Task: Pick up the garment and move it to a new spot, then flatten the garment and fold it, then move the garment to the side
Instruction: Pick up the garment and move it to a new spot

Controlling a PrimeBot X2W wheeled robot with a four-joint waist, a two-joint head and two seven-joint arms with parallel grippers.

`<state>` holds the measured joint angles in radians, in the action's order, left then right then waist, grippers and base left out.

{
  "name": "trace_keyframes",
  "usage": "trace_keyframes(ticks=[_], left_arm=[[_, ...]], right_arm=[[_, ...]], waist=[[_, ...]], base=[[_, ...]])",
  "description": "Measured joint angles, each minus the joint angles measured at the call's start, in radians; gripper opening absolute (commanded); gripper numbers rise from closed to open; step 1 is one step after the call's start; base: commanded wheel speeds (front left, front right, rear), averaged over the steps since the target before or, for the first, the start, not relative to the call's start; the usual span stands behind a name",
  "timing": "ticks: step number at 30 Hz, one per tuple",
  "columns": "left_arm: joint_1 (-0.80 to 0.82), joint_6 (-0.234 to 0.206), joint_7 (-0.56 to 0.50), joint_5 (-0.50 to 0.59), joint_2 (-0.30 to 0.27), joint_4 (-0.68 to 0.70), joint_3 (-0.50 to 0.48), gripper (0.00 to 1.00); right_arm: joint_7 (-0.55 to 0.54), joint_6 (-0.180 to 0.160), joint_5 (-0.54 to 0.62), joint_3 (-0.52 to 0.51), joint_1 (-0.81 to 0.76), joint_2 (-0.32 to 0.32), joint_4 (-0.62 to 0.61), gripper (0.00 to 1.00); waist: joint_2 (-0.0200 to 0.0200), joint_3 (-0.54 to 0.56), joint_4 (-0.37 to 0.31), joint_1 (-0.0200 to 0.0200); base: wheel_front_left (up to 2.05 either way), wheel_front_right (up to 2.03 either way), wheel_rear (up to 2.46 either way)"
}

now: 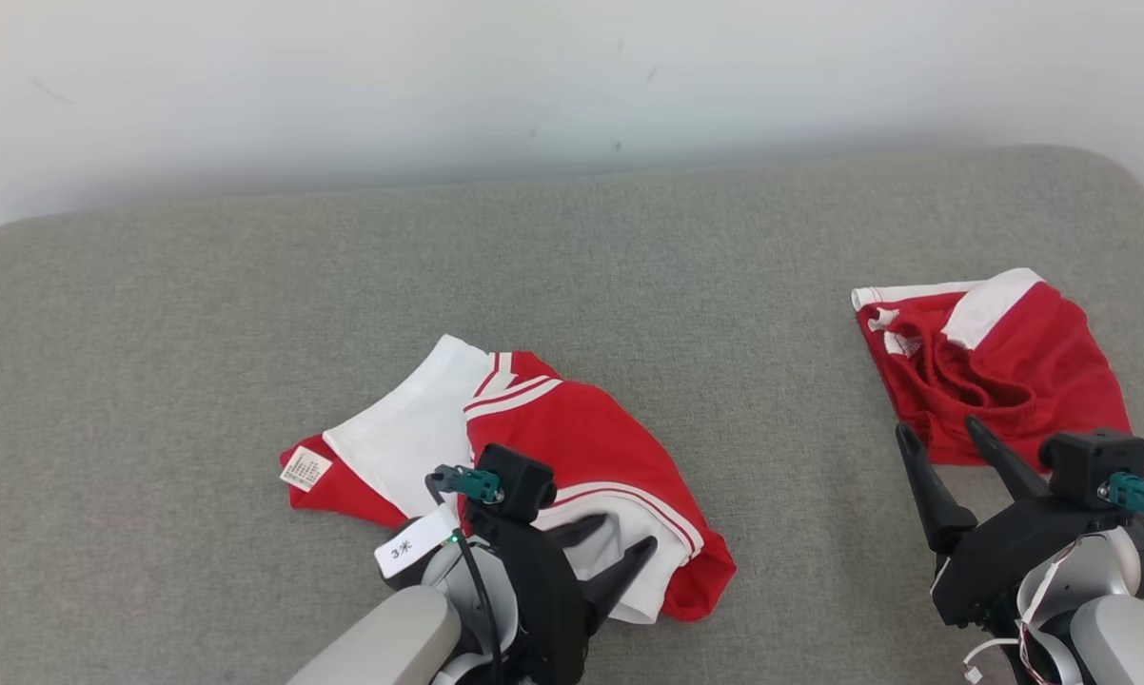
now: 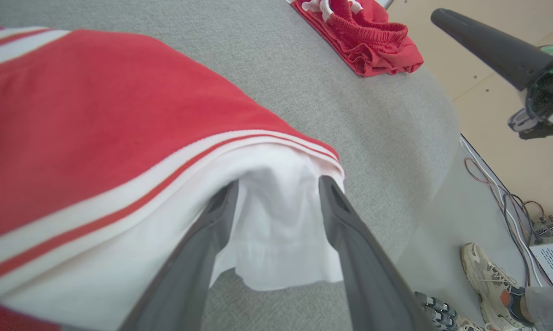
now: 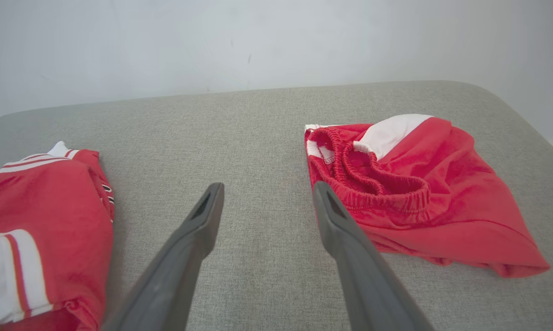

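Overhead, the garment (image 1: pixel 572 447), a rumpled red-and-white top, lies mid-way along the grey cushion (image 1: pixel 248 314) under the left gripper (image 1: pixel 625 533); its sewn tag (image 1: pixel 305 468) is unreadable, and the wrist label (image 1: pixel 418 542) seems to read "3米". From the left wrist, the jaws stand parted with the white hem (image 2: pixel 281 239) between them. From the right wrist, the right gripper (image 3: pixel 268 185) gapes empty beside the red shorts (image 3: pixel 419 193).

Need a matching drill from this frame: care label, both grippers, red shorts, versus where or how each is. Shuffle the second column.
Things
1. care label
2. right gripper
3. left gripper
4. red shorts

Place or state
A. jaws apart, white part of the red and white garment between the fingers
B. crumpled at the right, elastic waistband showing
C. on that garment's left edge
D. jaws apart, nothing between, over the grey padded surface

Pairs: 1-C, 2-D, 3-A, 4-B
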<state>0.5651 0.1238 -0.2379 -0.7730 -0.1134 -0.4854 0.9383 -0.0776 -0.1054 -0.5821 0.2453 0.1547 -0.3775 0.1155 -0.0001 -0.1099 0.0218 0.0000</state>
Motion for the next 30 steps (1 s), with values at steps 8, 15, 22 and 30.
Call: trace_keyframes(ticks=[8, 15, 22, 30], left_arm=[[-0.016, -0.009, 0.09, 0.028, -0.058, 0.085, -0.021, 1.0], [-0.081, -0.084, 0.156, 0.073, -0.185, 0.147, -0.07, 1.0], [-0.155, -0.156, 0.239, 0.08, -0.211, 0.214, -0.118, 1.0], [-0.215, -0.213, 0.306, 0.105, -0.277, 0.21, -0.186, 1.0]], right_arm=[[0.017, 0.009, -0.007, 0.002, -0.009, 0.009, 0.022, 1.0], [0.018, 0.022, -0.017, 0.024, -0.031, 0.034, 0.01, 1.0], [0.02, 0.037, -0.028, 0.042, -0.033, 0.046, 0.002, 1.0], [0.015, 0.048, -0.028, 0.069, -0.025, 0.058, 0.003, 1.0]], waist=[[0.0, 0.035, 0.023, 0.0], [0.0, 0.062, 0.068, -0.0001], [0.0, 0.069, 0.1, 0.0001], [0.0, 0.083, 0.123, 0.0]], base=[[0.0, 0.0, 0.0], [0.0, 0.0, 0.0], [0.0, 0.0, 0.0], [0.0, 0.0, 0.0]])
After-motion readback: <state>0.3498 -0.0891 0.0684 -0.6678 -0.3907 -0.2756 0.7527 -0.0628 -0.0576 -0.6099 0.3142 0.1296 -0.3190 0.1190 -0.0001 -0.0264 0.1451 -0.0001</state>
